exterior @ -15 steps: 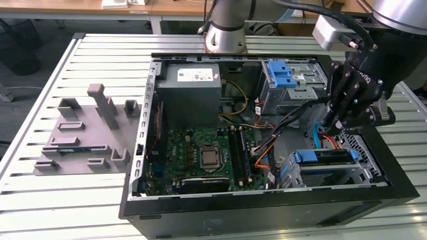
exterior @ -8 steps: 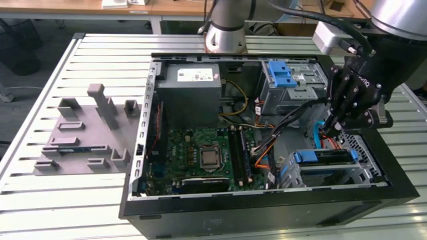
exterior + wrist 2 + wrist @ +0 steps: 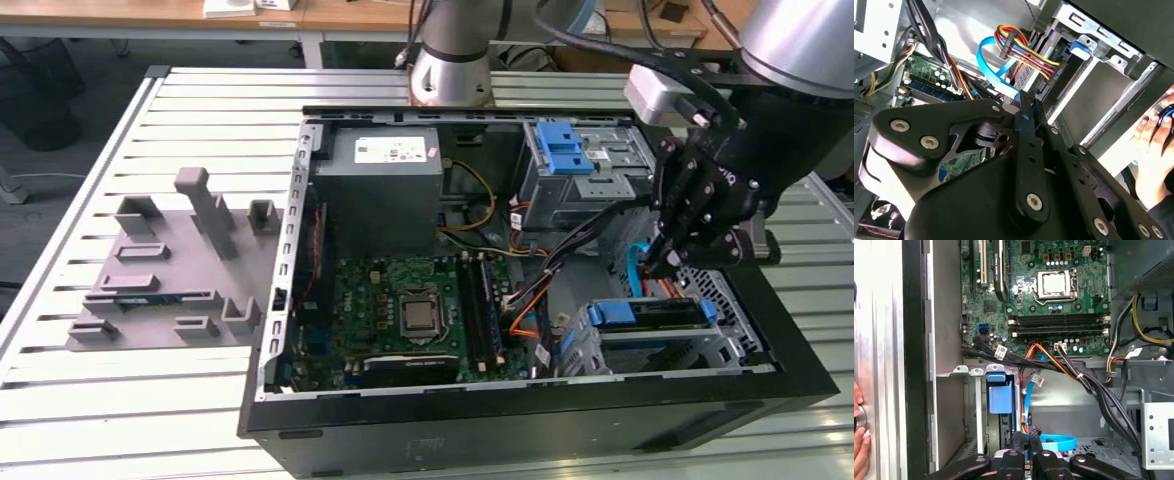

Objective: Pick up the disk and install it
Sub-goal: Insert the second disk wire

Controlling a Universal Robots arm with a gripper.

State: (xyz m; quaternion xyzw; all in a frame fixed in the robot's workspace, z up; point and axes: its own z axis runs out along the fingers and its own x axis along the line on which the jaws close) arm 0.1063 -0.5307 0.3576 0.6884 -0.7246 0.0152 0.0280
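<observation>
We see the arm's black gripper lowered inside an open computer case that lies on its side on a slatted metal bench. It is on the exterior view's right, over the near corner. In both wrist views the jaws stand narrow, the fingertips almost together, and we can make out nothing held between them.

The disk sits just below the gripper in the drive cage at the near right of the case. Its blue rail end faces up among the metal walls. In the first wrist view that blue end lies just beyond the fingertips, beside a light-blue data cable.

Farther back on the right, a second metal bay carries a blue latch. The grey power supply fills the far middle, and the green motherboard covers the floor of the case nearer us. A bundle of black, orange and yellow wires crosses between the board and the cage.

On the exterior view's left a grey moulded fixture rests on the bench, well apart from the case. A person's hand shows outside the case wall in the second wrist view.
</observation>
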